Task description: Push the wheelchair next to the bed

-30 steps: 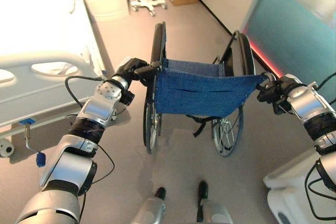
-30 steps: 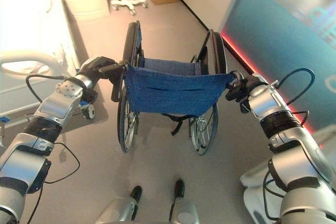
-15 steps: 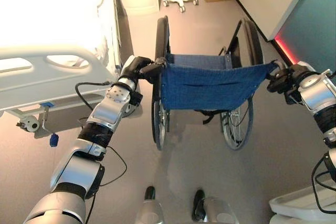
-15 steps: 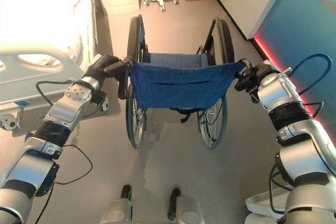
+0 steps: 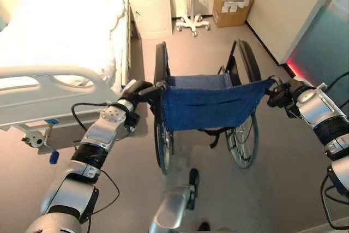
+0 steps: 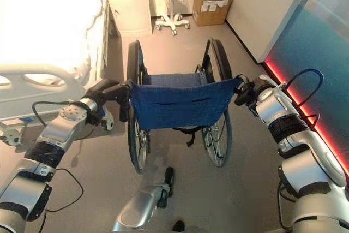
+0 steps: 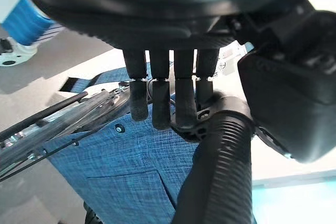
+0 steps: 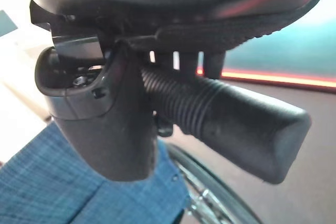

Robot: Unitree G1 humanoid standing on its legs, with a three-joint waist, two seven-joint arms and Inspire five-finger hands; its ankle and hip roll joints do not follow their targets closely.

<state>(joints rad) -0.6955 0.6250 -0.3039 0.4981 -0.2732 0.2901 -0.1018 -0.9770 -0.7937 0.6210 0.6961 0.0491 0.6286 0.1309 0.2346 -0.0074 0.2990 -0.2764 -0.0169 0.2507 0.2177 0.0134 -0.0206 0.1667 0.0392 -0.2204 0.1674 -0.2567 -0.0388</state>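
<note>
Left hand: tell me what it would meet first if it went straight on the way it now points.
The left hand, curled on the wheelchair's push handle, points forward alongside the bed. Ahead lies the wheelchair's own left wheel; beyond it the white cabinet, though depth is unclear.

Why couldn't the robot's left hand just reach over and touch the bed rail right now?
Probably not: the left hand is curled round the wheelchair's push handle. The bed rail lies just beside it, nothing between.
</note>
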